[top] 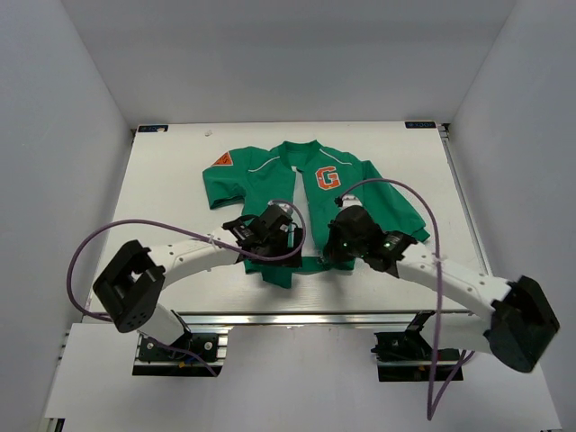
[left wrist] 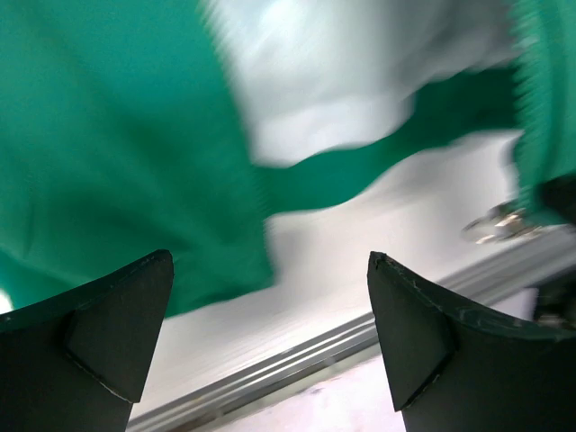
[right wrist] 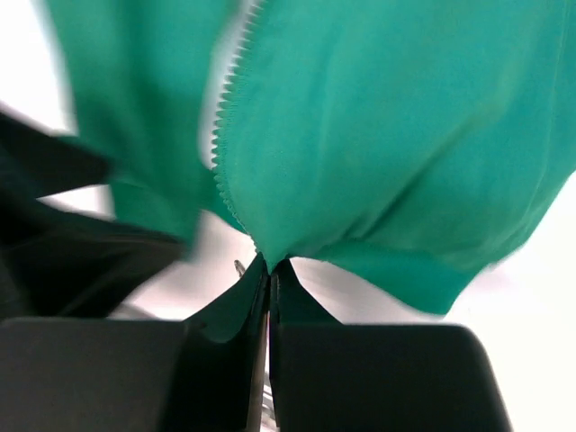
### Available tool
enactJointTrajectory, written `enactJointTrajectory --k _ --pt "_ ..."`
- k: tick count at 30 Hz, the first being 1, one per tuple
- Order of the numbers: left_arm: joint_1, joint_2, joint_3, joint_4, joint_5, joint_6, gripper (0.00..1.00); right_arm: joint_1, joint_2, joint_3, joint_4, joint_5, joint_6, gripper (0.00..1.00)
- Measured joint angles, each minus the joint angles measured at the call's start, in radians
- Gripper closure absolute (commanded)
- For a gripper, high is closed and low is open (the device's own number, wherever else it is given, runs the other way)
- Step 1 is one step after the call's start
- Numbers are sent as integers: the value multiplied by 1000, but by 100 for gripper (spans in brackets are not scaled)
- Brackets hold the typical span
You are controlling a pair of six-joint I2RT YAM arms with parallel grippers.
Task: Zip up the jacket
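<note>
Top view, jacket: one green jacket (top: 256,180) lies flat on the surface (top: 162,252), front up. It has one orange G patch (top: 328,177).
Top view, tools: two. The left tool (top: 286,236) and right tool (top: 335,243) sit at the jacket's bottom edge, one on each side of its open front.
Left wrist view: the left tool (left wrist: 270,261) is wide open and holds nothing. The jacket's bottom edge lies just past it. One small metal zip piece (left wrist: 499,220) shows by the jacket's other half.
Right wrist view: the right tool (right wrist: 268,270) is squeezed tight on the jacket's bottom corner, beside the zip teeth (right wrist: 220,126).
Done: I think nothing is zipped yet.
Left: join the bottom ends, then pull the zip up.
</note>
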Motion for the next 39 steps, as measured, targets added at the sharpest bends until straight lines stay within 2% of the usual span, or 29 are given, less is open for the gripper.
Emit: enactJointTrajectory --k 4,9,16,19,23,24,26,27,30,31,36,39 --pt "15 -46 47 64 27 14 2 -65 -109 -21 113 -119 -68 100" --pt "82 -60 56 194 146 19 2 -170 -140 -90 209 -261 -106 100" --pt "158 -22 42 373 340 1 8 -188 -140 -132 277 -380 -132 100" --pt "160 -3 35 428 396 -9 18 -193 -140 -132 306 -407 -132 100" --pt "159 33 35 485 454 -26 42 -201 -140 -132 336 -430 -130 100" --pt "159 43 35 500 466 -31 54 -202 -140 -132 339 -432 -130 100" --pt "159 61 35 532 497 -48 67 -204 -139 -132 336 -435 -130 100" --pt "159 67 35 546 511 -55 78 -207 -137 -132 334 -436 -130 100" --pt "157 73 35 576 532 -70 96 -214 -131 -132 330 -442 -128 100" --pt "157 74 35 582 536 -75 100 -217 -131 -132 331 -445 -127 100" --pt "158 77 35 596 554 -80 100 -227 -131 -145 352 -463 -116 100" --pt "158 79 23 613 565 -86 100 -231 -131 -153 356 -476 -102 90"
